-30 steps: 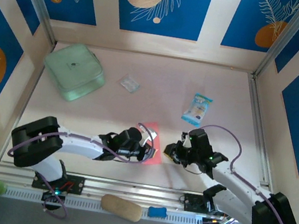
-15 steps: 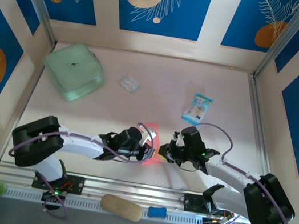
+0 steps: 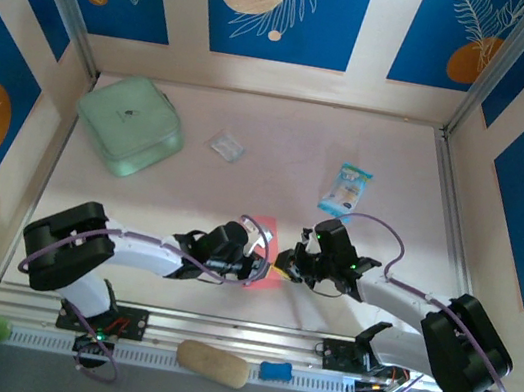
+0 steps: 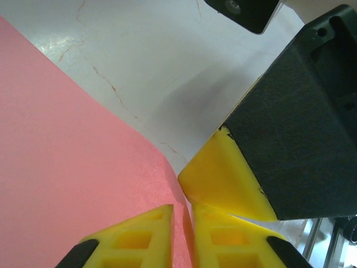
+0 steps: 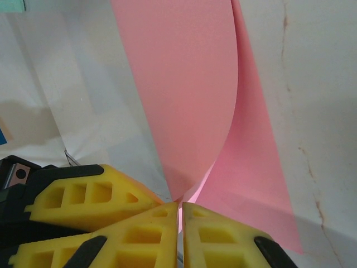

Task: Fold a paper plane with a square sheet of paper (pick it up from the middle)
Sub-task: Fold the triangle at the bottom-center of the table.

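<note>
The left end effector and the right end effector each clench on the square sheet of paper. It curls up off the tabletop, left of the snack packet and nearer the arm bases.

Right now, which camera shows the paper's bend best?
Right wrist: the square sheet of paper curls over itself, pinched in the right gripper. Left wrist shows one flat edge; top external, a small sliver.

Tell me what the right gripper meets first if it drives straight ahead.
The square sheet of paper pinched in the right gripper curls just ahead; close beyond, probably the left gripper.
</note>
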